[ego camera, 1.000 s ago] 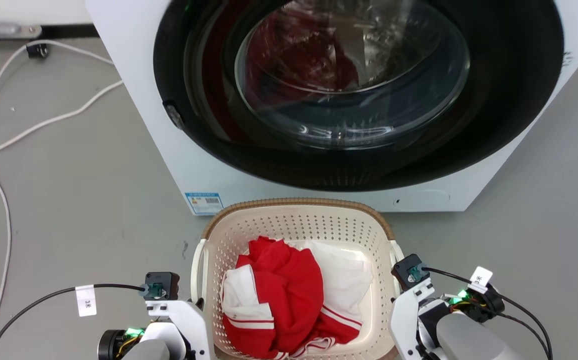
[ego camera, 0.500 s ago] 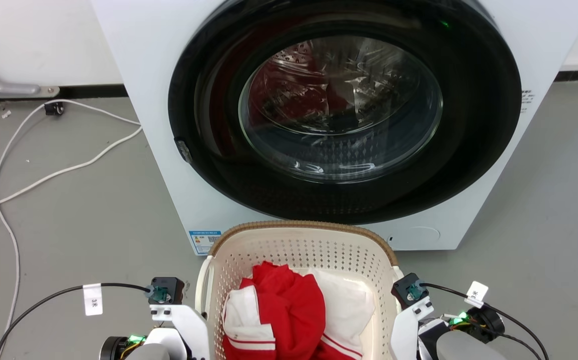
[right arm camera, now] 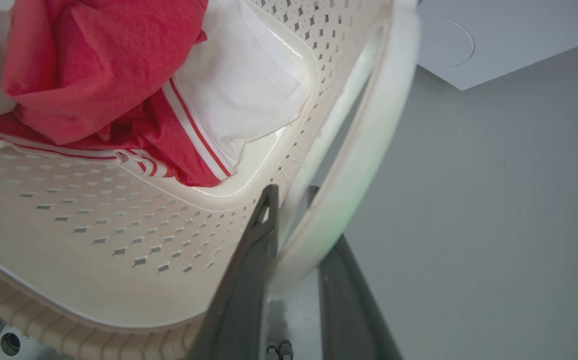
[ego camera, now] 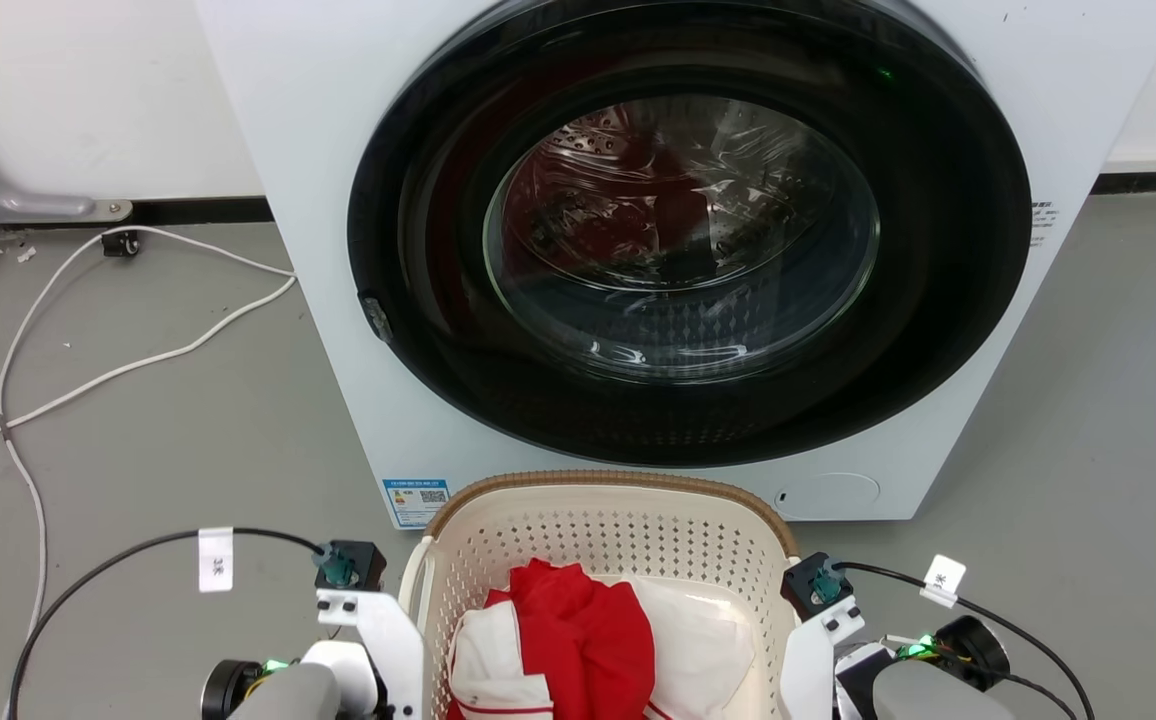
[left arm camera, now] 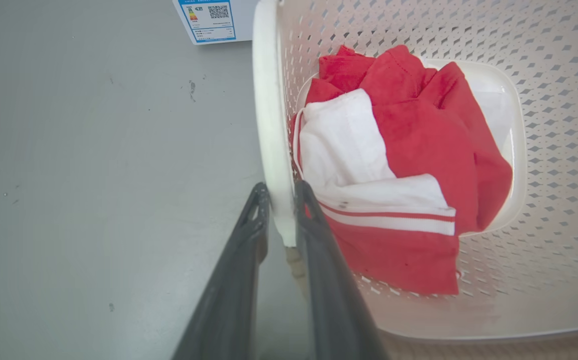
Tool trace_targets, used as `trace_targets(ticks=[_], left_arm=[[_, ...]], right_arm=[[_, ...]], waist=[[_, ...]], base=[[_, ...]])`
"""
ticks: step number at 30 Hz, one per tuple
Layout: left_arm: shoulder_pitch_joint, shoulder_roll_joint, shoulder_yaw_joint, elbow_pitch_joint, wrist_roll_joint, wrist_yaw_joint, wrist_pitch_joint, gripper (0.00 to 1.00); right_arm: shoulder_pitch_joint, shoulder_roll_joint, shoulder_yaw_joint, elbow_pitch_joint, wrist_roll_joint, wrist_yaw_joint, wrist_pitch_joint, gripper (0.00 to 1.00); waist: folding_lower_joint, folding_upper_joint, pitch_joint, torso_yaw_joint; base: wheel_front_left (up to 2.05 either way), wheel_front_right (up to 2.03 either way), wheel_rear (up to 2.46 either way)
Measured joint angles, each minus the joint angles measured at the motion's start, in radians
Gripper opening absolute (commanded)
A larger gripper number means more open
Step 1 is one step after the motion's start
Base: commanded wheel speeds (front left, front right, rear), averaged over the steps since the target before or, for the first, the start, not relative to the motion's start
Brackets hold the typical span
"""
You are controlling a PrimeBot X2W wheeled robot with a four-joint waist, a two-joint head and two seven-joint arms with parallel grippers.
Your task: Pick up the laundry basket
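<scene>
**Laundry basket (ego camera: 598, 530), one.** Cream perforated plastic with a brown woven-look rim. It sits at the foot of the washing machine's front, just before the door and apart from it. Its near end is cut off by the bottom edge of the head view. Whether its base rests on the floor (ego camera: 188, 450) cannot be told.

**Side handles, two, white.** The left handle (left arm camera: 269, 100) and the right handle (right arm camera: 369, 135) are each held by one gripper.

**Left gripper (left arm camera: 281, 190), one.** Its two dark fingers are closed on the near end of the left handle, one finger outside it and one inside the basket.

**Right gripper (right arm camera: 291, 192), one.** Its fingers are clamped across the right handle, which runs between them. The handle is blurred here, so the exact contact is hard to make out.

**Clothing (left arm camera: 419, 135), red and white with striped trim.** It is heaped on the basket bottom, with a plain white piece (right arm camera: 239, 95) on the right side. The number of separate garments cannot be told.

**Washing machine (ego camera: 318, 120), one, white.** Its round dark-rimmed glass door (ego camera: 688, 230) is shut. The top of the machine is cut off. Red shows behind the glass, indistinct under reflections.

**Label sticker (ego camera: 416, 500), one.** It is on the machine's lower left front corner, and the print is too small to read.

**White cable (ego camera: 138, 355).** It lies in loops on the floor left of the machine and runs off the left edge.

**Black wrist cables, two.** Each carries a white tag: the left cable (ego camera: 118, 565) and the right cable (ego camera: 998, 620).
</scene>
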Motion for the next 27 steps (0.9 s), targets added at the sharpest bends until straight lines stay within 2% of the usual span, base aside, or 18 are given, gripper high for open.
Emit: trace_targets(ticks=[13,27], left_arm=[[-0.032,0.009,-0.067,-0.015,-0.052,-0.001,0.094,0.00],[-0.026,0.022,-0.118,-0.028,-0.119,-0.001,0.110,0.00]], right_arm=[[-0.028,-0.019,0.081,-0.018,0.098,0.000,0.056,0.00],[-0.037,-0.028,0.152,-0.018,0.171,0.000,0.055,0.00]], waist=[[0.0001,-0.0001,0.015,-0.008],[0.0001,-0.0001,0.021,-0.003]], base=[[0.00,0.00,0.00],[0.00,0.00,0.00]])
